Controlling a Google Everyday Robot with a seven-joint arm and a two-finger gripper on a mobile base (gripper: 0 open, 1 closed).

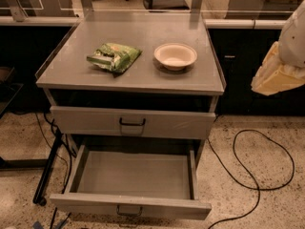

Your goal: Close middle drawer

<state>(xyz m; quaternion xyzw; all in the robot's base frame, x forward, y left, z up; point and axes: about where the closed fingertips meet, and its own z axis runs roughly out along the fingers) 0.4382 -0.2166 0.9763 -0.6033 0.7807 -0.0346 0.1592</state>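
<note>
Off at the right edge hangs the tool [275, 75], a cream, blocky piece under a white rounded arm [294, 35], well above the bench top's height and well apart from the drawers; whether it is wide or narrow cannot be told from this side. Nearest the camera, the middle drawer [131, 178] stands pulled far out of the grey metal bench [143, 78]. It is a wide, shallow tray whose long axis runs left to right and whose travel runs towards the viewer. Its low flat front panel faces the camera along the lower edge of the view, slightly skewed so the right end sits lower, and carries a small dark bail handle [128, 211] at its centre. Thin sheet-metal walls frame a smooth matte floor. Behind and above it the top drawer [86, 120] is pushed in, its taller front bearing a larger dark handle [132, 123]. On the flat, dull grey top lie a crumpled green bag [114, 57] to the left and a round, cream bowl [175, 56] just right of it, the two apart. A black cable [267, 187] loops over the speckled floor [238, 166] to the right of the bench.
</note>
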